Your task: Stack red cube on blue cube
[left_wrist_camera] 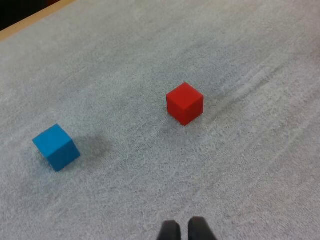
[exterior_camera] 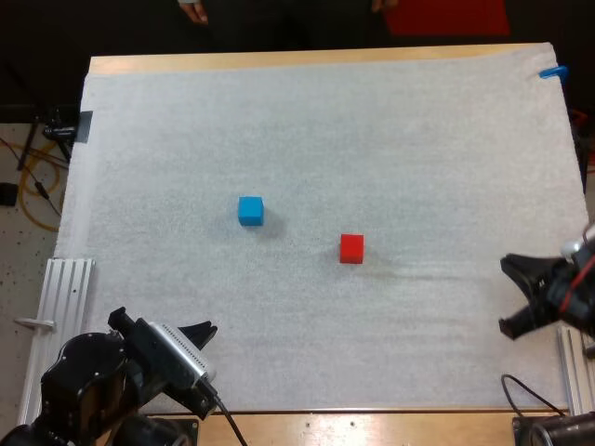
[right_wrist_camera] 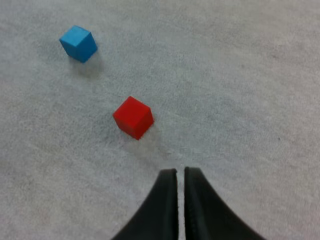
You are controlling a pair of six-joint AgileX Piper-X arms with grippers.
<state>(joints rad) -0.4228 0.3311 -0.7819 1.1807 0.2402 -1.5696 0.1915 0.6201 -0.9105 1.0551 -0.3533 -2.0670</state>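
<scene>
The blue cube (exterior_camera: 250,210) sits left of the mat's middle, and the red cube (exterior_camera: 351,248) rests on the mat to its right and a little nearer, about four cube widths apart. My left gripper (exterior_camera: 200,332) hovers at the mat's near left corner, well short of both cubes. In the left wrist view its fingers (left_wrist_camera: 170,231) touch over bare mat, with the red cube (left_wrist_camera: 184,103) and blue cube (left_wrist_camera: 56,147) ahead. My right gripper (right_wrist_camera: 180,172) is shut on nothing, far from the red cube (right_wrist_camera: 133,117); the blue cube (right_wrist_camera: 78,43) lies beyond it.
Metal rails lie beside the mat at the near left (exterior_camera: 65,297) and near right (exterior_camera: 575,372). A person's hand (exterior_camera: 192,9) shows beyond the table's far edge. White mat (exterior_camera: 372,130) stretches all around the cubes.
</scene>
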